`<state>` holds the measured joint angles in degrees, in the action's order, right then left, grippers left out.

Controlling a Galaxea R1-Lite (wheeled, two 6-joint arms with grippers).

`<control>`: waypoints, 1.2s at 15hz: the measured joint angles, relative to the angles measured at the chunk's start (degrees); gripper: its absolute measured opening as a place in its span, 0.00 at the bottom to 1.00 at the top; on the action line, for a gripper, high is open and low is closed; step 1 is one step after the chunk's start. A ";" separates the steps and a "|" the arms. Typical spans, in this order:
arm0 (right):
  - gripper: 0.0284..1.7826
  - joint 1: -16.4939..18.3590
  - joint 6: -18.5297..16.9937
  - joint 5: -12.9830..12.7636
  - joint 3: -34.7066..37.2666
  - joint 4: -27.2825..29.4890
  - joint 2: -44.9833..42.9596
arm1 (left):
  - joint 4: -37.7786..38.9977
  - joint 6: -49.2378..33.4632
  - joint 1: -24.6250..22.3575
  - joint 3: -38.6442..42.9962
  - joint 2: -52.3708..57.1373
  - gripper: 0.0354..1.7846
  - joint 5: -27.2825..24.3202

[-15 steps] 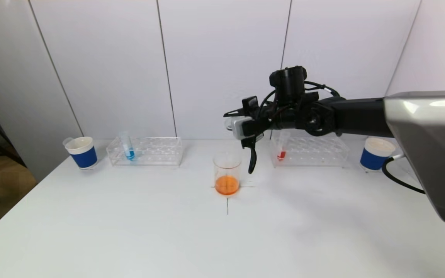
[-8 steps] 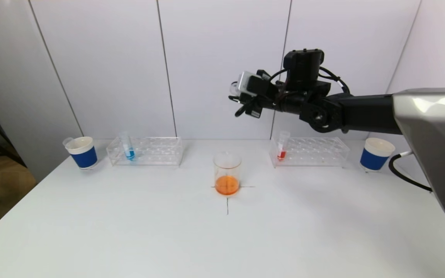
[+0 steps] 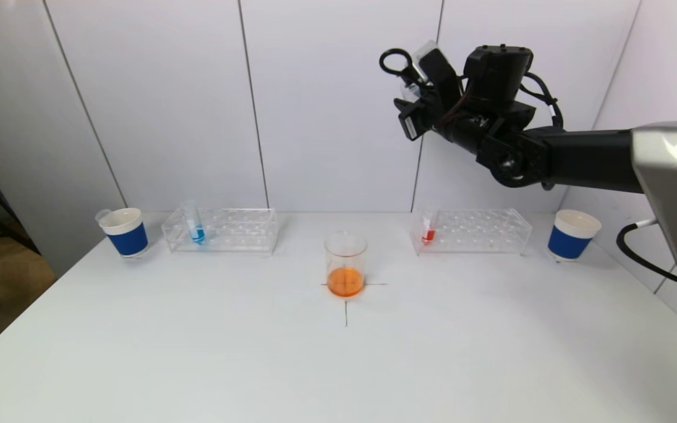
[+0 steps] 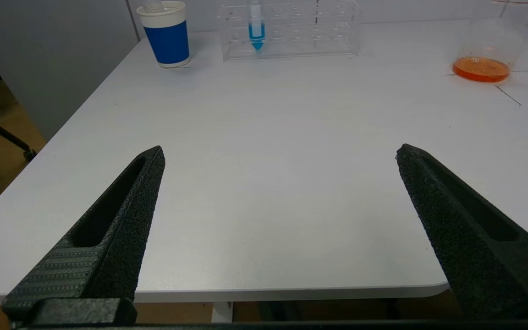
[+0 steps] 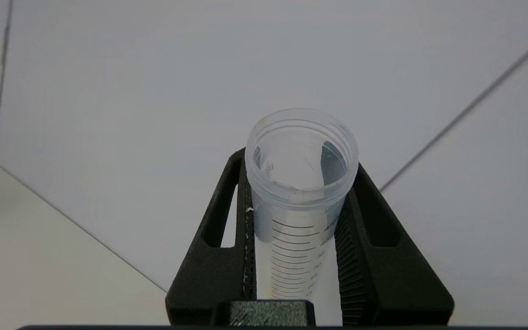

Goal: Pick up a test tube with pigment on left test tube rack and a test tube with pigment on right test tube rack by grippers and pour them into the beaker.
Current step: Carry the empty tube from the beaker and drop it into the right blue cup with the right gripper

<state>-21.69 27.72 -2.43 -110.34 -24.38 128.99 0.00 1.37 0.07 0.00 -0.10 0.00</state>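
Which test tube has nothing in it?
The clear test tube held up high by the right gripper looks empty. The tubes in the left rack and the right rack hold blue and red pigment.

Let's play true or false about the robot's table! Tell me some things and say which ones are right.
1. The beaker has orange liquid in it. True.
2. The right hand holds an empty-looking test tube. True.
3. The left hand is squeezing the blue tube. False: it is open and holds nothing; the blue tube stands in the left rack.
4. The right rack holds a green tube. False: its tube has red pigment.
5. The right hand is high above the table. True.
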 joint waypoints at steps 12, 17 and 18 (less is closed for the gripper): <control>0.30 17.83 -24.42 -8.97 2.65 5.18 -3.57 | 0.00 0.01 0.02 0.00 0.00 0.99 0.00; 0.29 24.88 -26.56 -8.73 5.16 2.08 -1.34 | 0.00 -0.05 0.02 0.00 0.00 0.99 0.00; 0.29 26.26 -26.51 -8.68 5.90 0.82 -0.79 | 0.00 -0.05 -0.02 0.00 0.00 0.99 0.00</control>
<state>4.57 1.21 -11.11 -104.44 -23.56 128.20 0.00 1.32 0.05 0.00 -0.10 0.00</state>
